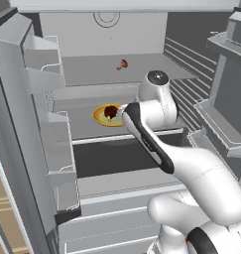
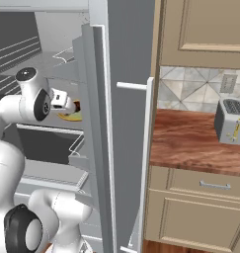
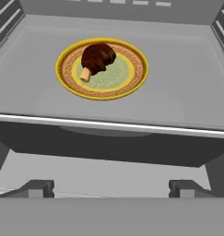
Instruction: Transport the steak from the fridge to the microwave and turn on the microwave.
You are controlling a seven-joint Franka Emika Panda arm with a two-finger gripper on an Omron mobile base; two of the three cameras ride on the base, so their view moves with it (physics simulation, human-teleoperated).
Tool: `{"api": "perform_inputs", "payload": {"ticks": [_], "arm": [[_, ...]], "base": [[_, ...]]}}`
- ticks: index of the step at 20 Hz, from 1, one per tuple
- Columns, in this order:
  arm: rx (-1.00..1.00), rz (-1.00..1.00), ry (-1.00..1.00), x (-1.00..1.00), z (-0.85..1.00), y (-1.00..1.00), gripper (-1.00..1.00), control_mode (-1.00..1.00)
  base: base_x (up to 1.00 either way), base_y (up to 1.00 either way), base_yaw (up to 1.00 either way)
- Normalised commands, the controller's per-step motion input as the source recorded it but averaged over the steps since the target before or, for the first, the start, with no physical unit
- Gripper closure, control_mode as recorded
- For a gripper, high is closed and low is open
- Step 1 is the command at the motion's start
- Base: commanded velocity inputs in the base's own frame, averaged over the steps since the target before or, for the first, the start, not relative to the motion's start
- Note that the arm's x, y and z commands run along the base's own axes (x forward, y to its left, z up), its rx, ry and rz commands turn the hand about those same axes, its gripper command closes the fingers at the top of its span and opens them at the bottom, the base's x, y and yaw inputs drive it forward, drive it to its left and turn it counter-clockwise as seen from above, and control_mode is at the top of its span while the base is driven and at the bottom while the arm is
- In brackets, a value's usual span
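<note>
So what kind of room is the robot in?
It looks like a kitchen. There is an open fridge with a steak on a yellow plate inside, and beside it a wooden counter with a toaster and cupboards.

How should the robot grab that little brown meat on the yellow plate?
Probably by the steak's rounded dark body, coming in from the front with the open gripper. It sits on the yellow plate on a fridge shelf, so an approach from straight above would likely hit the shelf over it.
</note>
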Motion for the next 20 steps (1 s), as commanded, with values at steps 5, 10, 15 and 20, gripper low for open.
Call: {"api": "perform_inputs", "payload": {"ticks": [5,10,15,20], "arm": [[0.00,-0.03,0.00,0.27,-0.01,0.26,-1.00,-1.00],[0.02,-0.03,0.00,0.23,-0.14,0.14,-1.00,-1.00],[0.05,-0.05,0.00,0.16,-0.24,0.01,-1.00,-1.00],[0.05,-0.05,0.00,0.21,-0.16,0.00,-1.00,-1.00]], "base": [[0.00,0.00,0.00],[0.00,0.00,0.00],[0.00,0.00,0.00],[0.00,0.00,0.00]]}}
